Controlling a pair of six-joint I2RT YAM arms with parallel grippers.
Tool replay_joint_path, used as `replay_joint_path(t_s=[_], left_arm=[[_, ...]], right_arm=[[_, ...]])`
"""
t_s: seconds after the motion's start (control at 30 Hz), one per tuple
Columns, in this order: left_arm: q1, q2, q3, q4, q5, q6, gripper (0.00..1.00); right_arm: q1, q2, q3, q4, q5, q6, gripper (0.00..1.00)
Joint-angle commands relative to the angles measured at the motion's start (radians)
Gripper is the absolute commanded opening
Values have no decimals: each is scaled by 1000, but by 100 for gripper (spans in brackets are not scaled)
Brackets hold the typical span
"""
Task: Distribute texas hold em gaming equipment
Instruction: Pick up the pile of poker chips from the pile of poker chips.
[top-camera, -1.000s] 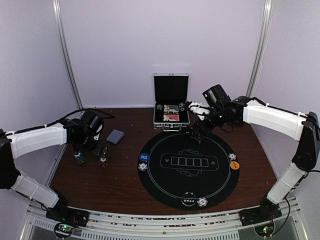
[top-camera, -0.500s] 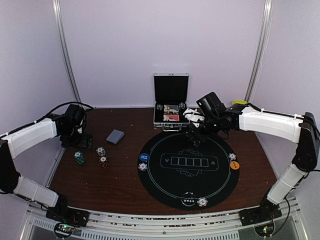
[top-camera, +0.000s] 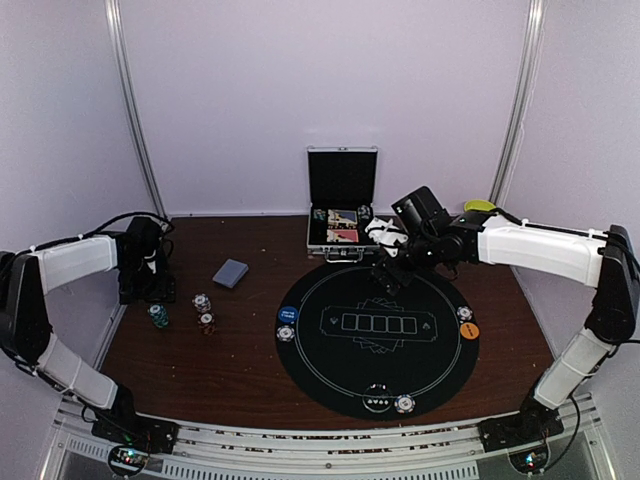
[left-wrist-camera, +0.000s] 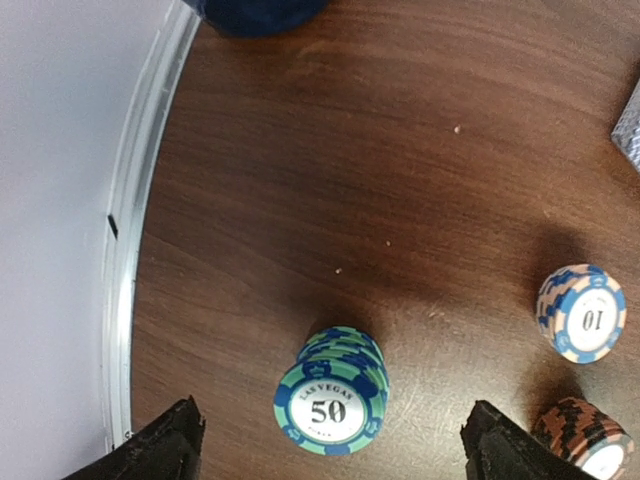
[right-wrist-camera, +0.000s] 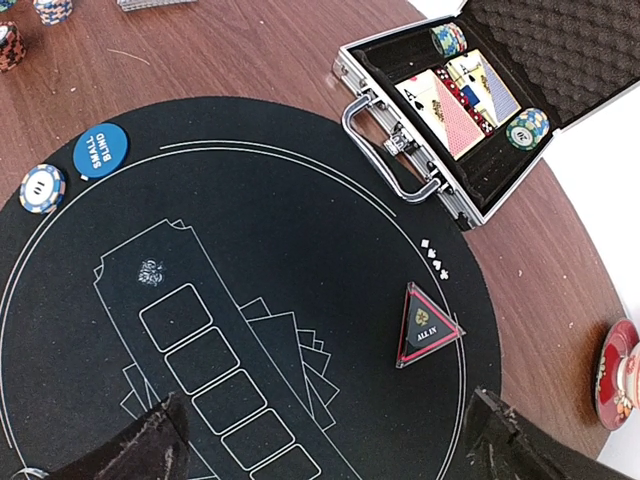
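Note:
Three small chip stacks stand on the wood at the left: teal (top-camera: 158, 315) (left-wrist-camera: 330, 405), white-blue (top-camera: 201, 302) (left-wrist-camera: 582, 313) and red (top-camera: 207, 321) (left-wrist-camera: 585, 450). My left gripper (top-camera: 152, 290) (left-wrist-camera: 335, 452) hangs open just behind them; the teal stack stands between its spread fingertips, untouched. A grey-blue card deck (top-camera: 230, 273) lies further back. On the black mat (top-camera: 377, 360) lie a blue button (top-camera: 288, 314) (right-wrist-camera: 100, 150), an orange button (top-camera: 470, 330) and single chips (top-camera: 286, 333) (right-wrist-camera: 42, 188). My right gripper (top-camera: 388, 272) (right-wrist-camera: 330, 445) is open and empty above the mat's far edge.
The silver case (top-camera: 342, 240) (right-wrist-camera: 400, 150) stands open behind the mat, with cards (right-wrist-camera: 460, 100) and chips (right-wrist-camera: 526, 128) inside. A triangular all-in marker (right-wrist-camera: 428, 328) sits on the mat near the case. A dark blue mug (left-wrist-camera: 255, 12) is by the left rail (left-wrist-camera: 140, 230).
My left gripper has moved to the left, to the teal chip stack, which stayed on the table. The right gripper shifted slightly left over the mat's far edge.

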Motion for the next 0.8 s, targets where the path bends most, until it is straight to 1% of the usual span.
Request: replay_joint_path(t_s=[0.0,0.2,0.77], left_arm=[[23,20,-28,74,41,0,92],[55,41,-39,104,84,15,86],[92,70,-59,133,97,29,75]], right_arm=[[8,-55,-18,27,31,10,97],[9,-56,-23,30,34,9,98],[10,-63,-26,35,47,9,98]])
